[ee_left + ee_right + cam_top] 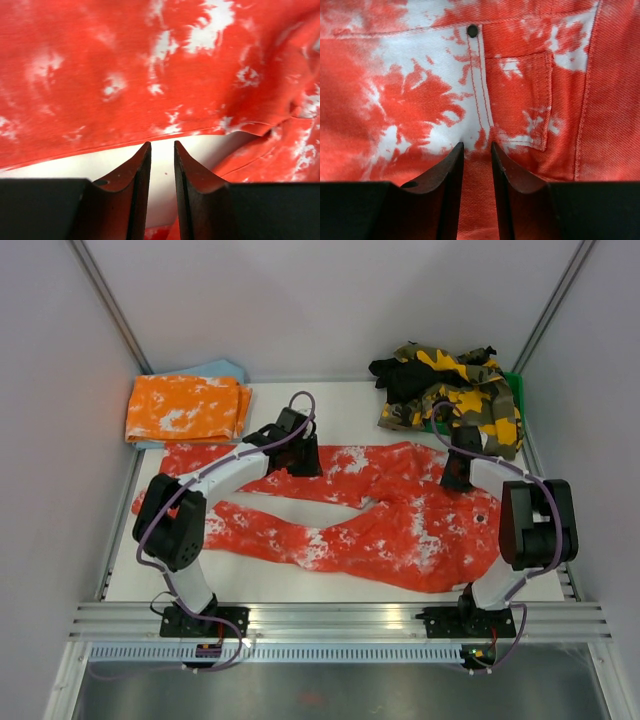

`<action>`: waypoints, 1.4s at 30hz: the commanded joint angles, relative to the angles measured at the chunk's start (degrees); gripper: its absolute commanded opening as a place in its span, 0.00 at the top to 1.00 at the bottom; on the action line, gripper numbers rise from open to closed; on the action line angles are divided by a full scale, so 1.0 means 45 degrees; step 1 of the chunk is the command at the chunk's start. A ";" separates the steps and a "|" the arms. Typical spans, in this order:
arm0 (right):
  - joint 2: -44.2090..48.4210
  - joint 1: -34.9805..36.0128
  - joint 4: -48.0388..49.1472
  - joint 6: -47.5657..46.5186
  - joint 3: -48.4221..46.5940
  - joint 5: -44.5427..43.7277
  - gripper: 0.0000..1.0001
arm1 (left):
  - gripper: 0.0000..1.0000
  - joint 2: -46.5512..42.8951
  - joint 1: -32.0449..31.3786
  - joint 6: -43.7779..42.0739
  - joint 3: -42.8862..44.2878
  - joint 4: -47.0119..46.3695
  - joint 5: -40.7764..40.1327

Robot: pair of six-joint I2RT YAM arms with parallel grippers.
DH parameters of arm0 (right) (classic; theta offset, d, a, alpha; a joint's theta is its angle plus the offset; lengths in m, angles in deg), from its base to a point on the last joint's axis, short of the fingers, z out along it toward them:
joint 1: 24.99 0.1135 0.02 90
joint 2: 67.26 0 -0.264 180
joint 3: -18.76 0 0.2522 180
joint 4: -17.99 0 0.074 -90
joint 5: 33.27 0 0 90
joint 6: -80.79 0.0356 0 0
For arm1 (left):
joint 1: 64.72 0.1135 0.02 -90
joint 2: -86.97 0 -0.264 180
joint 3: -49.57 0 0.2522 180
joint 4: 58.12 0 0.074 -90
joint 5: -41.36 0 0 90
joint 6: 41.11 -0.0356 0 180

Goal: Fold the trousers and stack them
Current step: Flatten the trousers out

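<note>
Both finger pairs narrowly parted, pinching nothing: left gripper [302, 464] at ten o'clock by a leg edge, right gripper [455, 480] at two o'clock by the pocket [520, 100]. Red tie-dye trousers [400, 530] spread flat on worktop [250, 578], likely so the far side can be lifted for folding.

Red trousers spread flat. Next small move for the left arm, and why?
Probably lower the left gripper and pinch the leg edge just ahead of it: the trousers lie flat and unfolded, its jaws stand slightly apart and empty over table. The right gripper, also empty, is down by the waist pocket.
</note>
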 commanded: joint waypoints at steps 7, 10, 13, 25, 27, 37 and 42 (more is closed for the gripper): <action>-0.2564 -0.0851 0.0822 -0.0007 -0.1805 -0.0457 0.65 | 0.70 0.0316 0.0827 -0.0177 -0.0052 0.0172 -0.0742; -0.3014 -0.1065 0.0861 -0.0203 -0.2431 -0.0593 0.65 | 0.70 0.0375 0.1236 -0.0256 -0.0032 0.0445 -0.1210; -0.3153 -0.1222 0.0861 -0.0301 -0.2881 -0.0068 0.64 | 0.69 0.0122 0.1784 -0.0041 -0.0168 0.0816 -0.1931; 0.2841 0.0761 -0.0037 -0.0184 -0.1691 0.4463 0.30 | 0.03 -0.5632 0.4224 0.2394 -0.3389 0.2709 -0.5443; 0.3426 0.1663 -0.0115 0.0089 -0.1632 0.4855 0.29 | 0.00 -0.6399 0.4905 0.3022 -0.3918 0.3236 -0.5800; 0.4074 0.7932 0.2013 0.1789 -0.0187 0.4233 0.29 | 0.00 -0.9508 0.9397 0.6656 -0.6611 0.5096 -0.5746; 0.3860 0.9088 0.1643 0.1692 -0.0479 0.3958 0.29 | 0.00 -0.8477 1.1721 0.7166 -0.8175 0.3302 -0.4087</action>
